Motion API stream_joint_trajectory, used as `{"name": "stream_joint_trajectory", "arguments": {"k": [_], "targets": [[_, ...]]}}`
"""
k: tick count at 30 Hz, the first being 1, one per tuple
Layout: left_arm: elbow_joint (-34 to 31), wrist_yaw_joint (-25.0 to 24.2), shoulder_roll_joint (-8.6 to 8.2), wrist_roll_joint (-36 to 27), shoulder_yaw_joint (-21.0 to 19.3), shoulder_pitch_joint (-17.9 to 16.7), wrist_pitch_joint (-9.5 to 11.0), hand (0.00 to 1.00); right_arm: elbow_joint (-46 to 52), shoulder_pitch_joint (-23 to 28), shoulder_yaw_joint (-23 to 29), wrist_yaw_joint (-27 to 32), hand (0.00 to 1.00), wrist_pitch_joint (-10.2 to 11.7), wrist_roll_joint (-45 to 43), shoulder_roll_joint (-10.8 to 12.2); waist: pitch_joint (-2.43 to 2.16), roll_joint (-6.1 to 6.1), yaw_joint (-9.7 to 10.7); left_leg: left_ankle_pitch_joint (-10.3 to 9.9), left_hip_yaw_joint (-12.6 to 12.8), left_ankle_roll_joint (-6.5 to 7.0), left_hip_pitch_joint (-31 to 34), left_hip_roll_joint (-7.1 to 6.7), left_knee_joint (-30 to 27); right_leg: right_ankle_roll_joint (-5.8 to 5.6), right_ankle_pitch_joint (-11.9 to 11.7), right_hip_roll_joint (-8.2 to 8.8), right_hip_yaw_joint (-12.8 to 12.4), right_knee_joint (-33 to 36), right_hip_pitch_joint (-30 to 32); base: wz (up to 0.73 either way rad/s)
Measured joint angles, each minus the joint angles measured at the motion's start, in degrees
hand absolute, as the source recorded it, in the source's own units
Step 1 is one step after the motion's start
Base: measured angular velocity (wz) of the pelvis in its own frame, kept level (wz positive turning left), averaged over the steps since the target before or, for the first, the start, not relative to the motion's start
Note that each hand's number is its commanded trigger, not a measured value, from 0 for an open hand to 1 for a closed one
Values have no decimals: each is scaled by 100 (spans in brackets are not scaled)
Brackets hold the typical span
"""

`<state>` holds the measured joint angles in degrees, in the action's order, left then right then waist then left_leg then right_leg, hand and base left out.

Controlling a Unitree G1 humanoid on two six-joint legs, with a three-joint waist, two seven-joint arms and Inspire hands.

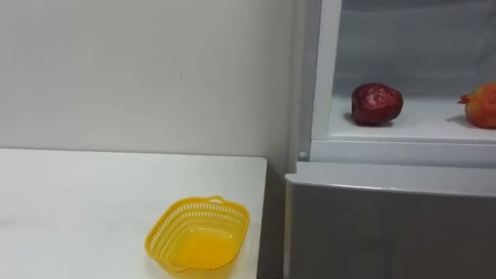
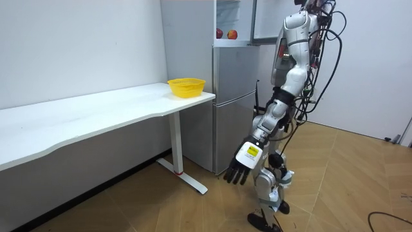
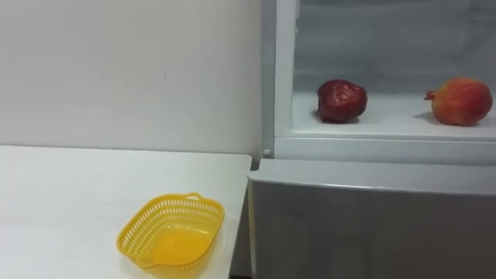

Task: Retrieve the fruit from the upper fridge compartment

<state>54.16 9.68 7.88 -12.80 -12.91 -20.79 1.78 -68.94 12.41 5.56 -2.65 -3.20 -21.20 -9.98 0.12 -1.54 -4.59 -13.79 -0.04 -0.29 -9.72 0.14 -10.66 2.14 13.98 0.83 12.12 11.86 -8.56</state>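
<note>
Starting at your far left, the white table (image 1: 77, 194) runs along the wall, up and off to the room view's left of the fingers. Near its fridge-side end sits the yellow basket (image 1: 232, 232), well above the fingertips and well apart from them. Now the left hand (image 2: 246, 156) itself: it hangs low at the robot's side, back of the hand toward the room camera. The fingers (image 2: 233, 176) point down at the wooden floor (image 2: 193, 206), straight and loosely spread, fully open, and you have nothing in them. Moving right, there's the fridge (image 1: 387, 225), just beside the table's end, with the robot standing in front of it. The lower door is closed and the upper compartment (image 1: 418, 128) is open, high above the fingers. On its white shelf sits the dark red fruit (image 1: 377, 104), toward the left side, and further right the orange-red fruit (image 1: 483, 105), well apart from the first. Both fruits rest on the shelf, far up and away from the fingers, with no hand touching them.
</note>
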Motion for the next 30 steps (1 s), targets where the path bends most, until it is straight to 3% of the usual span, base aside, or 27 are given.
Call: {"name": "stream_joint_trajectory", "arguments": {"k": [3,8,13,17,24,30], "targets": [[187,-207,-52,141,282,-9,-117,0,-3,23,-110,1,0,-14,73,14,12,-60,44,2,89,1,-45,7,11,-6,8,-7,-51,7,-28,-1],[236,-585,-52,1526,698,74,-359,0,-42,-40,-263,-55,0,-56,46,77,-15,77,227,3,177,1,10,16,-14,4,31,-10,-114,76,78,-5],[220,-654,-7,2105,906,299,-399,0,38,-59,-442,21,0,-44,51,106,1,175,309,3,320,1,-8,25,-11,4,31,-29,-282,89,91,-18],[222,-630,92,2226,1223,356,-402,0,163,-77,-448,275,0,-37,119,124,2,196,426,3,474,1,-4,17,-6,-7,27,-21,-391,101,147,-14],[251,-622,100,2250,1262,356,-400,0,625,-124,-419,832,0,128,675,127,16,182,479,3,574,1,-43,22,11,-17,18,-41,-539,99,202,-12],[253,-665,99,2282,1255,345,-381,0,1852,-35,-399,1185,0,514,1010,235,22,157,563,2,751,1,-24,58,43,1,-9,-104,-723,80,291,-15]]}}
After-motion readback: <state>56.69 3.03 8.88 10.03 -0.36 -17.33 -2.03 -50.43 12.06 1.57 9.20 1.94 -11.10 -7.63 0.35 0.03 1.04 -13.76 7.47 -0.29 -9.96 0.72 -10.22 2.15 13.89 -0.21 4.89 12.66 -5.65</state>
